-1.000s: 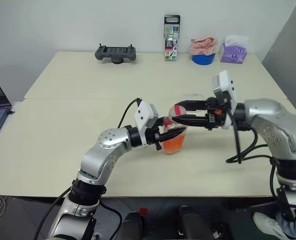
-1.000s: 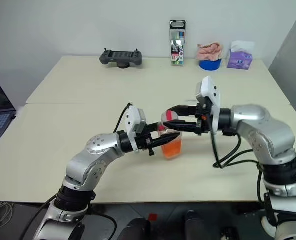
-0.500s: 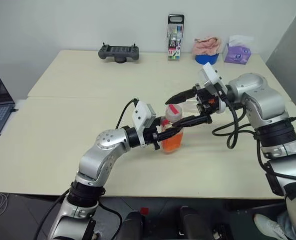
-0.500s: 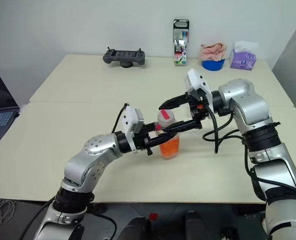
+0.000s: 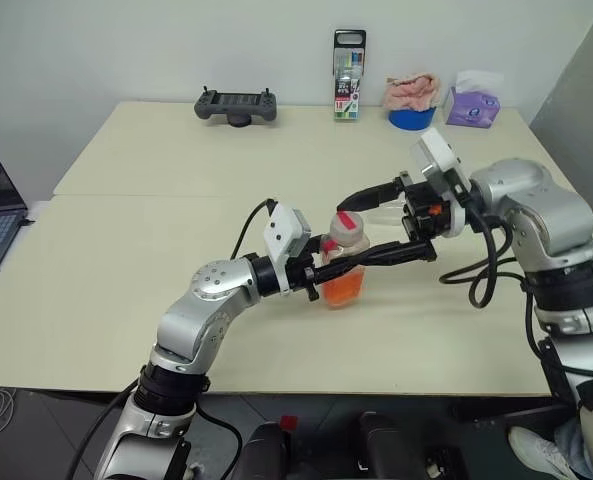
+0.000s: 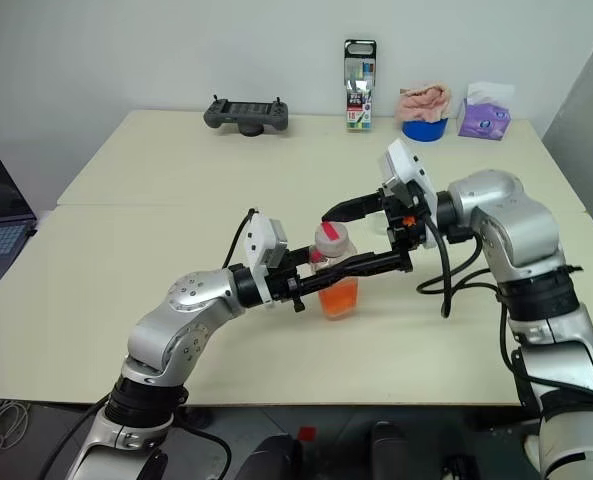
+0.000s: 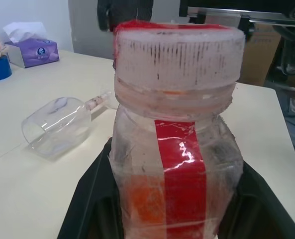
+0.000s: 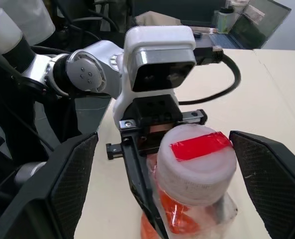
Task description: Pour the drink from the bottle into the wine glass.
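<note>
**Cap still on, glass lying down**

From the head views, the left gripper (image 5: pixel 328 272) is clamped on the bottle (image 5: pixel 346 262), holding it upright at the middle of the table (image 5: pixel 126 250). The right gripper (image 6: pixel 361 238) has its fingers spread wide, one above the cap (image 6: pixel 328 236) and one below it.

In the left wrist view the drink (image 7: pixel 145 204) sits low in the bottle, and the wine glass (image 7: pixel 57 127) lies on its side just behind.

In the right wrist view the red-taped cap sits between the open fingers. They should probably be centred on the cap before closing and twisting, though its thread is hard to judge. The glass needs standing up before any pouring
</note>
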You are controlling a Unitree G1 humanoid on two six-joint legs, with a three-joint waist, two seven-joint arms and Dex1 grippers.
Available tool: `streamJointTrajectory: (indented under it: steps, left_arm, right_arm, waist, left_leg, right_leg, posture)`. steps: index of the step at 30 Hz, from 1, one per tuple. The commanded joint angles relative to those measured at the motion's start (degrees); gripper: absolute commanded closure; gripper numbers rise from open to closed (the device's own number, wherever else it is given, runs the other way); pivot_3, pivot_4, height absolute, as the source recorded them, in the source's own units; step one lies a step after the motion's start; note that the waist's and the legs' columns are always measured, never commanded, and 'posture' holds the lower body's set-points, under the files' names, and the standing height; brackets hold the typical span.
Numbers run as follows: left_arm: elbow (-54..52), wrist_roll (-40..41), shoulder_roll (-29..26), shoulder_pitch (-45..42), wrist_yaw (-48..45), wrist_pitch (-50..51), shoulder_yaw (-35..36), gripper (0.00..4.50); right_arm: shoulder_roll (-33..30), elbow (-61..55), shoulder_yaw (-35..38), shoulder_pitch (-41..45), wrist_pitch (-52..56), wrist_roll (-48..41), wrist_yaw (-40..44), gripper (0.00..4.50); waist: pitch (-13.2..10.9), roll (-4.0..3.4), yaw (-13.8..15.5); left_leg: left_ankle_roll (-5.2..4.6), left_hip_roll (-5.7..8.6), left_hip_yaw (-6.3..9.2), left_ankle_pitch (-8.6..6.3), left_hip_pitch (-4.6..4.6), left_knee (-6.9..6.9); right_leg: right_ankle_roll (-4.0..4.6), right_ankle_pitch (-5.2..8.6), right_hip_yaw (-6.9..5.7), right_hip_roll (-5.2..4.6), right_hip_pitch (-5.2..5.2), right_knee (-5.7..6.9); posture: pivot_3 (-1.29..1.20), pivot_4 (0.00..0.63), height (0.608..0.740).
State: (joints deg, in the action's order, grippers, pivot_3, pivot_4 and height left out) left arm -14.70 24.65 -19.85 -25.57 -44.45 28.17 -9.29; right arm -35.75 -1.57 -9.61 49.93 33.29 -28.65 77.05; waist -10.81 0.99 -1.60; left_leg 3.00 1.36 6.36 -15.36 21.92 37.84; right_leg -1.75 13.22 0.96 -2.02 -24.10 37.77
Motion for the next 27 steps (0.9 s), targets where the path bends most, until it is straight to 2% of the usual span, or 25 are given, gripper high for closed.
streamJointTrajectory:
  steps: [1,5,10,16,27]
  left_arm:
    - [-1.64,0.61,0.50,-1.29,0.14,-1.62,1.16,2.80]
    - [-2.28,0.60,0.70,-0.83,0.49,-1.44,0.92,2.80]
    - [-2.41,0.64,0.74,-0.76,0.39,-1.33,0.75,2.80]
    - [-1.99,0.47,0.79,-1.11,0.23,-1.53,0.73,2.80]
    - [-1.92,0.49,0.67,-1.04,0.46,-1.40,0.98,2.80]
  right_arm:
    - [2.99,-9.38,2.46,-4.11,2.64,2.48,-13.88,0.00]
    - [6.35,-15.40,4.84,-7.21,7.30,-0.15,-21.71,0.00]
    - [9.51,-18.03,6.86,-7.06,10.78,-3.36,-27.52,0.00]
    - [10.25,-17.74,6.43,-5.84,11.86,-2.62,-31.61,0.00]
    - [8.65,-13.83,5.96,-6.29,10.78,-0.33,-33.06,0.00]
  waist:
    - [0.00,0.00,0.00]
    - [0.00,0.00,-0.03]
    - [0.00,0.00,-0.01]
    - [0.00,0.00,-0.05]
    - [0.00,0.00,-0.07]
  left_leg:
    - [0.00,-0.01,0.01,0.00,0.00,0.00]
    - [0.01,-0.02,-0.01,0.00,0.00,-0.01]
    - [0.01,0.00,0.00,0.00,0.00,0.00]
    - [0.00,0.00,-0.02,0.00,0.00,0.00]
    - [-0.01,-0.01,-0.02,0.00,0.00,-0.01]
  right_leg:
    - [0.00,0.00,-0.01,0.00,0.00,0.00]
    - [0.00,0.00,0.03,0.00,-0.04,0.05]
    - [0.00,0.00,0.00,0.01,-0.01,0.03]
    - [0.00,0.00,0.01,0.02,-0.01,0.03]
    - [0.00,0.00,0.01,0.06,-0.02,0.03]
  posture:
    - [0.00,0.150,0.740]
    - [0.00,0.150,0.740]
    - [0.00,0.150,0.740]
    - [0.00,0.150,0.740]
    - [0.00,0.150,0.740]
